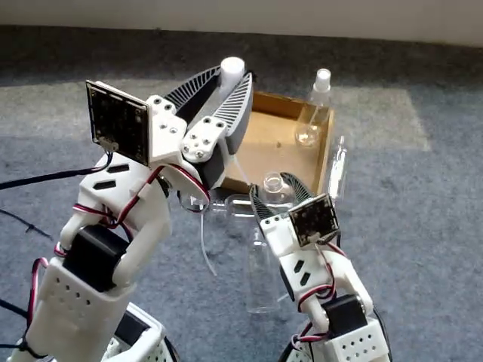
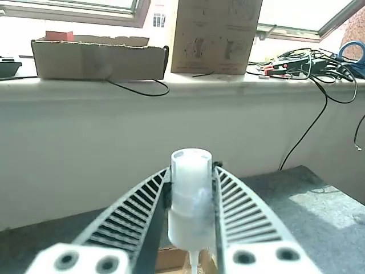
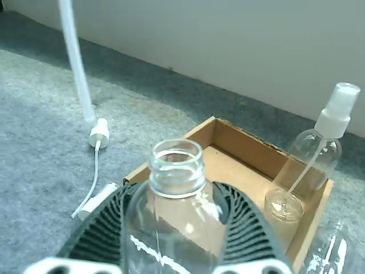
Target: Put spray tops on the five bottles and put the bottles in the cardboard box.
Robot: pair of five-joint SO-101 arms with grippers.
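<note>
1. One capping step is in hand: the left gripper (image 1: 229, 83) clamps a spray top (image 1: 232, 70) and holds it high, at eleven o'clock of the open bottle (image 1: 274, 185), which the right gripper (image 1: 278, 194) grips low.
2. Next, I judge, its hanging tube (image 3: 74, 57) must be threaded into that neck.
3. The cardboard box (image 1: 264, 154) lies at twelve o'clock and holds one capped bottle (image 1: 315, 113).

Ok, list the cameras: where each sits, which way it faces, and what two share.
High view: fixed above, behind the arms, looking down on the cardboard box; left gripper and right gripper show.
Left wrist view: on the left arm, facing a windowsill; its fingers clamp a spray top.
Right wrist view: on the right arm, facing the box; its fingers clamp an open bottle.
Shared: high and right wrist views both show the capped bottle in the box.
</note>
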